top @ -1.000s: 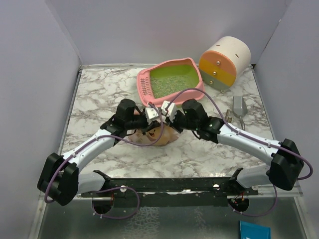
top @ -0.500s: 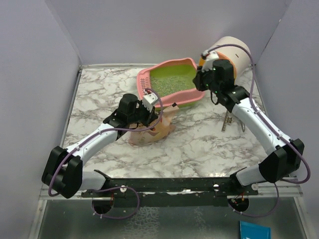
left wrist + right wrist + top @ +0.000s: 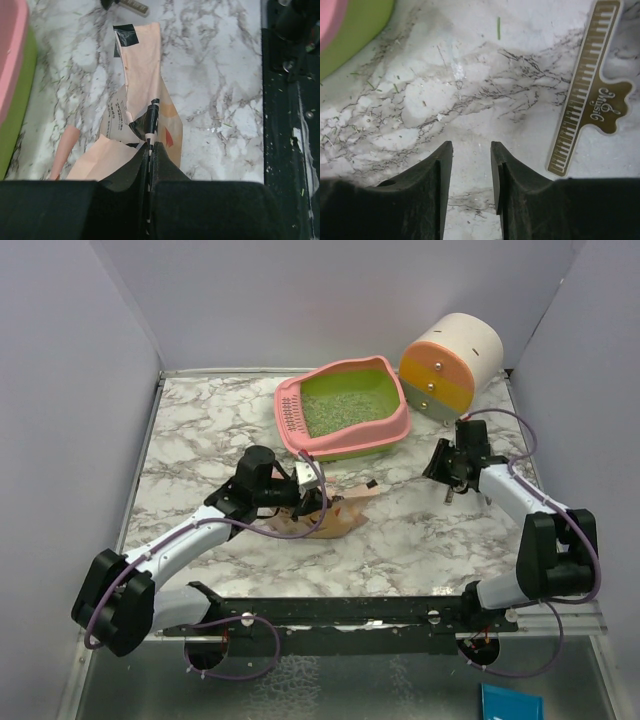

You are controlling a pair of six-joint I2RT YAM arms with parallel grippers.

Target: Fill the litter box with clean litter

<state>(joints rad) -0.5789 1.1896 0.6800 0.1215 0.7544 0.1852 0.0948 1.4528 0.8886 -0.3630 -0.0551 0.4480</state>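
The pink litter box (image 3: 347, 446) stands at the back centre, with pale greenish litter (image 3: 345, 405) spread over its green inside. Its corner shows in the left wrist view (image 3: 10, 70) and the right wrist view (image 3: 345, 30). The tan pouch (image 3: 335, 517) is held up off the table in front of the box. My left gripper (image 3: 303, 498) is shut on the pouch's edge (image 3: 142, 95), well above the table. My right gripper (image 3: 443, 472) is open and empty, just above bare marble to the right of the box (image 3: 471, 150).
The white-orange-yellow drawer cabinet (image 3: 450, 362) stands at the back right. A gold piano-key ruler (image 3: 585, 95) lies on the marble just right of my right gripper. Stray granules dot the table near the box.
My left gripper has kept the pouch held up above the table. My right arm has swung from the box's right corner down to the table by the ruler.
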